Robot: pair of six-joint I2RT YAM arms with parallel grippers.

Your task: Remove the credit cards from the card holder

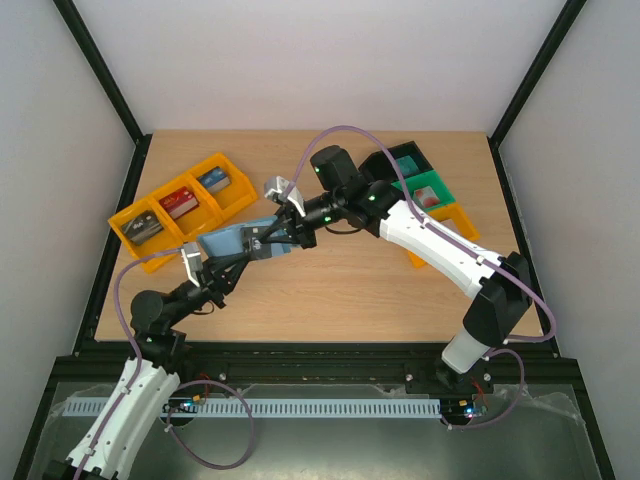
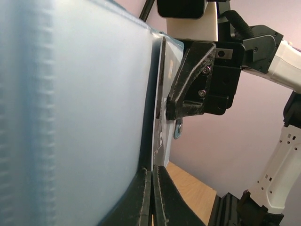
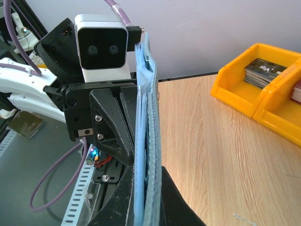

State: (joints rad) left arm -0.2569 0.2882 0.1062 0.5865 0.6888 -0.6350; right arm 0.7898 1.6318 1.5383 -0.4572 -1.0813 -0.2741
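Card holder (image 1: 232,240): held clear of table, centre-left of top view | left gripper (image 2: 153,190): shut at middle of holder's lower edge | right gripper (image 3: 146,200): clamped tight on its right edge | orange trays (image 1: 150,250): upper left.

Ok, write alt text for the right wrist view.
The blue card holder stands on edge, pinched at the bottom by the right gripper and clamped at its left side by the left gripper. An orange tray sits on the wooden table at right.
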